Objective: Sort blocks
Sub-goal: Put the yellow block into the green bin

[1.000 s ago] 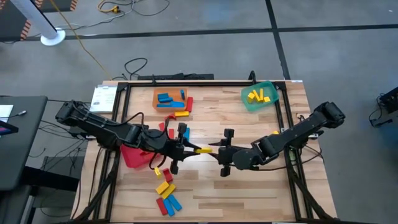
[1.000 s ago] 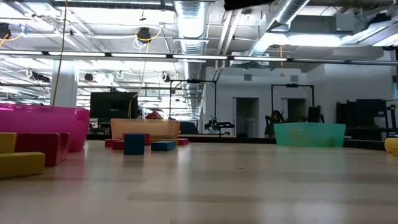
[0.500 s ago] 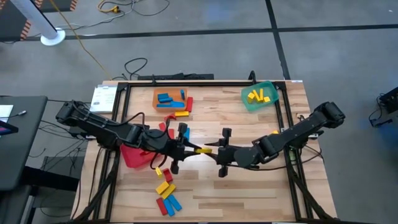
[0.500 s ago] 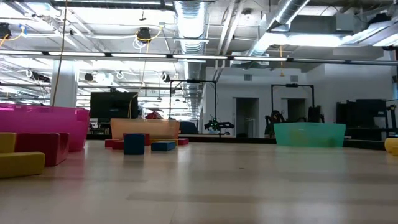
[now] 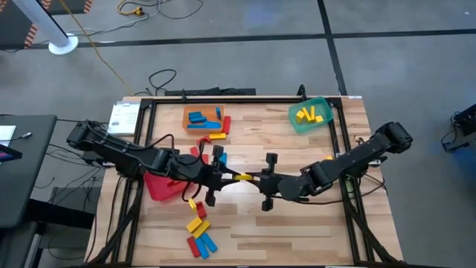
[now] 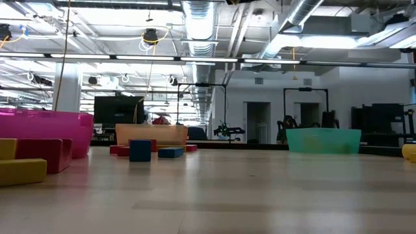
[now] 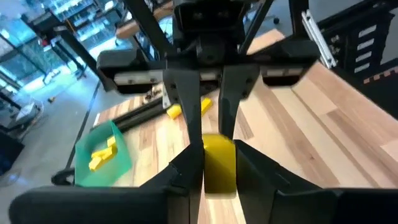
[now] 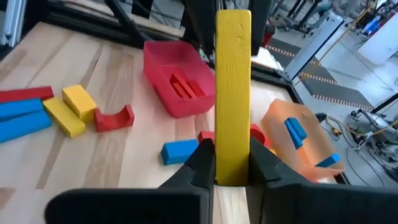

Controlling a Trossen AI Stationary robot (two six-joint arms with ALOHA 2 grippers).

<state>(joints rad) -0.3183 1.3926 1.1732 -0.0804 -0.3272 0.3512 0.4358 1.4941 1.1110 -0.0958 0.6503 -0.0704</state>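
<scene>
A yellow block [image 5: 243,177] hangs in the air over the middle of the table, level, between my two grippers. My left gripper [image 5: 225,176] comes from the table's left and is shut on one end. My right gripper [image 5: 259,181] comes from the right and is shut on the other end. The block's length runs from one gripper to the other [image 8: 232,74]. Other blocks lie loose on the wood near the front edge [image 5: 198,232] and beside the red bin [image 5: 202,151]. Neither gripper shows in the low view. My left gripper pinches the yellow block's left end [image 7: 219,163] between its two fingers [image 7: 189,173]. The fingers reach about level from the table's left and lie along the block, which is clear of the table. My right gripper pinches the block's right end [image 8: 232,163] between its two fingers [image 8: 202,163]. They come from the table's right, slanting slightly down, and lie along the block, which points straight away toward the left gripper.
A red bin [image 5: 159,186] lies under the left arm. An orange bin [image 5: 204,119] with blue blocks stands at the far edge, and a green bin [image 5: 311,115] with yellow blocks at the far right. A black frame [image 5: 342,141] borders the table.
My right gripper has shut on the free end of the yellow block, which my left gripper has kept holding. The block has stayed level in the same place above the table.
</scene>
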